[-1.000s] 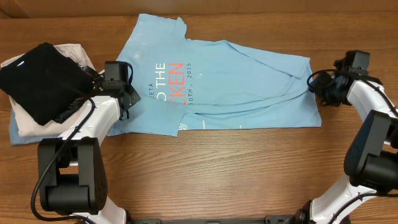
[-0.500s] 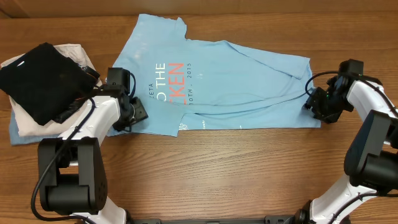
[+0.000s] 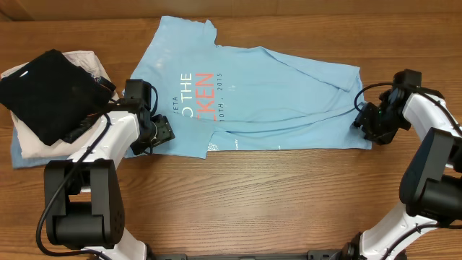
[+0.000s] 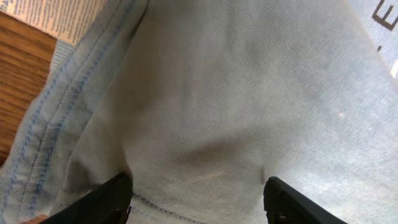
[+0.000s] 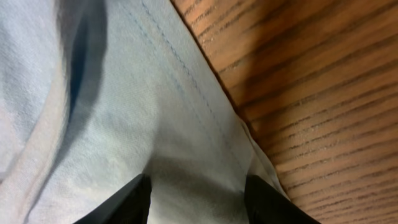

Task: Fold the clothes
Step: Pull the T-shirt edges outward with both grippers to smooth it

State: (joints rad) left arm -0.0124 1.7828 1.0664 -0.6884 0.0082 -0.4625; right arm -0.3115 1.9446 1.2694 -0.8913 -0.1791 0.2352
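While the sky-blue T-shirt (image 3: pixel 274 94) lay spread across the far middle of the wooden table (image 3: pixel 253 202), lettering up, the left gripper (image 3: pixel 160 132) sat low over its left edge, jaws apart, with nothing clamped. The right gripper (image 3: pixel 368 124) sat at the shirt's right edge, jaws likewise apart over the cloth. Farther left, a black garment (image 3: pixel 47 90) rested on a cream garment (image 3: pixel 29 137).

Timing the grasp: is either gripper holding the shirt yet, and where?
Nothing is held yet. Both are open over the shirt: left gripper at its left edge, right gripper at its right hem corner.
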